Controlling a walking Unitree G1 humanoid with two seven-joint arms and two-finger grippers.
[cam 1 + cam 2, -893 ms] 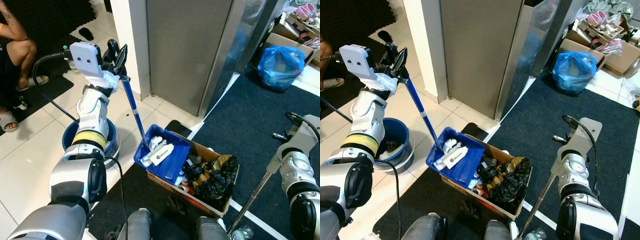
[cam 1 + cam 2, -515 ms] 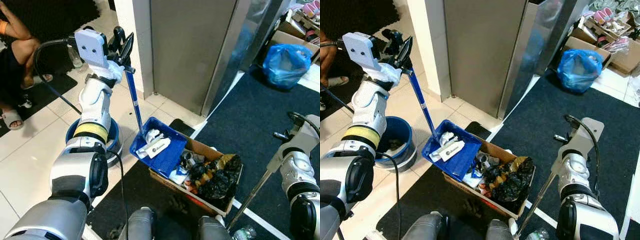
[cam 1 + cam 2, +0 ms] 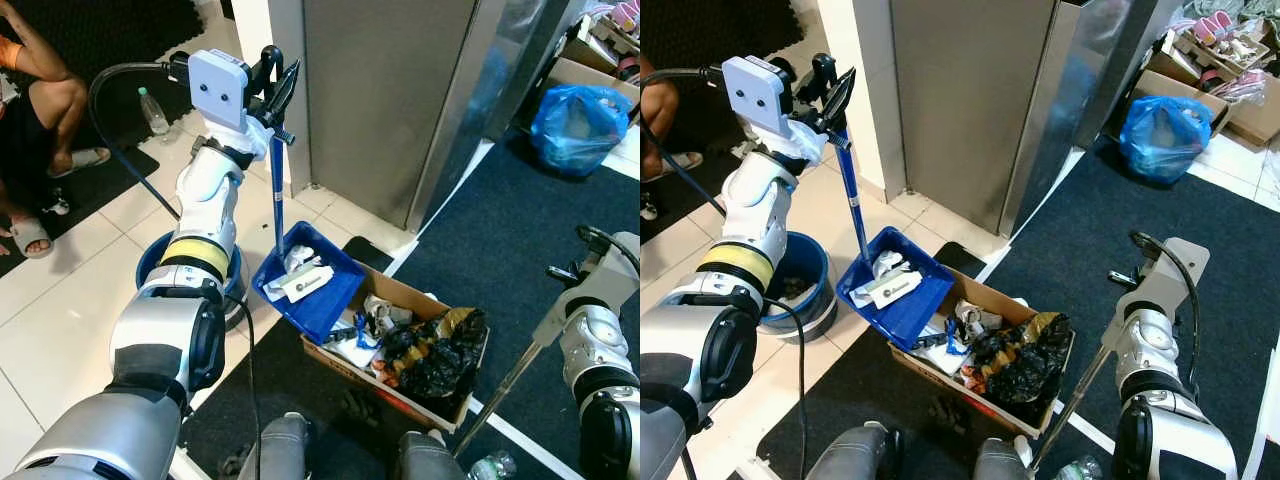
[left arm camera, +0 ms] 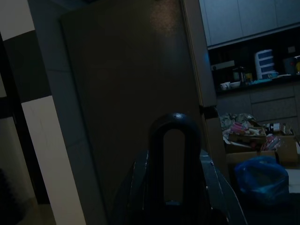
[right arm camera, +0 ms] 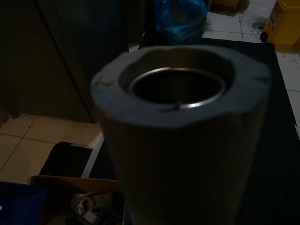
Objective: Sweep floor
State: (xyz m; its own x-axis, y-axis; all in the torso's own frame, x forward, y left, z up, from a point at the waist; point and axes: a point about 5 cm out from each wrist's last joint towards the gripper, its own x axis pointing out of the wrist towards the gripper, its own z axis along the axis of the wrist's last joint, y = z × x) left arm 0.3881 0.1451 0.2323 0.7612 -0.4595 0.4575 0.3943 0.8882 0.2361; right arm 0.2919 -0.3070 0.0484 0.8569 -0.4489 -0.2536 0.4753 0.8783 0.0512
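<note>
On white tile beside dark carpet point(image 3: 500, 250), the left end effector point(image 3: 277, 85) pinches the dustpan handle point(image 3: 277, 190); the right's grip seems unclear.

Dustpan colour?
Blue, pan and handle alike; the dustpan shows best in the right eye view, held over the cardboard box.

Lived-in home: tiled floor point(image 3: 60, 330); dark rug point(image 3: 500, 240); shoe boxes point(image 3: 1200, 80); kitchen cabinets point(image 4: 243, 18)

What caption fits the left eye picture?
Left gripper holds the blue dustpan of rubbish tilted over a cardboard box.
</note>
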